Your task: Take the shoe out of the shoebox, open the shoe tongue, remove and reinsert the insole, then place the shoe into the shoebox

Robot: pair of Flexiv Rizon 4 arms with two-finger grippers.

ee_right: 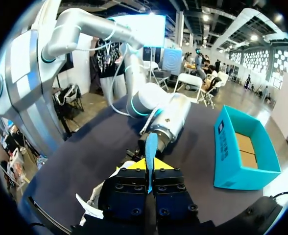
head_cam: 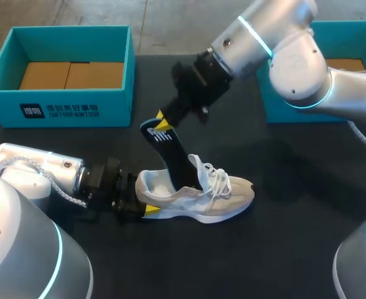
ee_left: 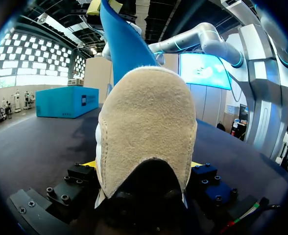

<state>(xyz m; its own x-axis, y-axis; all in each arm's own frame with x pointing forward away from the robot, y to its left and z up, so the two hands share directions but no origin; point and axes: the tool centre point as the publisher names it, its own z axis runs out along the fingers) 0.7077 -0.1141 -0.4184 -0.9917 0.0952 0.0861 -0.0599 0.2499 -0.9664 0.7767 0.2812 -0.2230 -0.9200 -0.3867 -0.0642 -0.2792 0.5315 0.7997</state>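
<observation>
Shoe [head_cam: 198, 196] flat on the table [head_cam: 282, 249], heel clamped in left end effector [head_cam: 142, 208]. Insole [head_cam: 170, 152] half out, pinched at its top by right end effector [head_cam: 162, 119]. Looks thin, light, floppy, so best held near the end, gently.

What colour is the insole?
The insole is black with white markings, best in the head view; its underside is blue.
</observation>
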